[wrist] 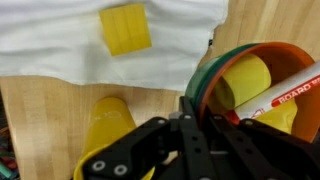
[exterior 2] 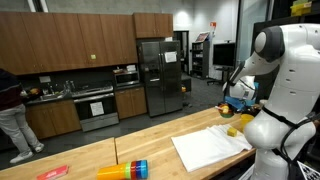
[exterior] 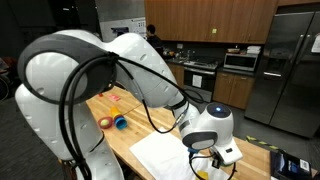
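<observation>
The yellow cup (wrist: 108, 122) stood upright on the wooden countertop (wrist: 40, 115), just below the edge of a white cloth (wrist: 60, 40) and just left of the gripper (wrist: 188, 130) in the wrist view. In the gripper, held by the rim, were the nested bowls (wrist: 212, 82), a green one outermost with an orange one inside it. They held a yellow cylinder (wrist: 245, 80) and a dry-erase marker (wrist: 280, 98) with a white barrel and a red end, lying slanted across the bowls. The gripper held the bowls up above the counter; its fingers were nearly pressed together, with the rim between them. 1 yellow block (wrist: 126, 29) rested flat on the cloth, well apart from the cup. In both exterior views the cloth lay on the counter near the arm. In an exterior view a stack of cups (exterior 2: 125, 170) lay farther along the counter, with a refrigerator (exterior 2: 160, 75) and a person (exterior 2: 12, 110) behind.
</observation>
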You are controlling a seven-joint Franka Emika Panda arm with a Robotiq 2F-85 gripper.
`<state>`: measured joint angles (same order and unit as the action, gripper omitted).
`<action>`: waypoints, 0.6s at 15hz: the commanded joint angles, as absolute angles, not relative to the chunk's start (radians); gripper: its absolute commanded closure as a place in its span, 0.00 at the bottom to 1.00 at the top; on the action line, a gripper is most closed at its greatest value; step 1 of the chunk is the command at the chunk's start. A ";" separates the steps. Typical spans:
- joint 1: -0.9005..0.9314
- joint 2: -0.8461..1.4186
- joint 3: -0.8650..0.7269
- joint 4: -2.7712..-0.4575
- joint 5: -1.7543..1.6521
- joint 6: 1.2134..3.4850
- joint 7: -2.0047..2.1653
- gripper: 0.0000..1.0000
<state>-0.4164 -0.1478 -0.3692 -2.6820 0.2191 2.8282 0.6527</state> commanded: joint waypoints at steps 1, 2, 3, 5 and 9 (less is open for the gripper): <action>-0.357 -0.143 -0.424 -2.678 0.449 2.858 0.540 0.98; -0.342 -0.139 -0.435 -2.674 0.517 2.854 0.504 0.98; -0.326 -0.134 -0.450 -2.669 0.592 2.844 0.462 0.98; -0.312 -0.113 -0.468 -2.653 0.697 2.808 0.408 0.98; -0.363 -0.039 -0.457 -2.603 0.720 2.663 0.420 0.98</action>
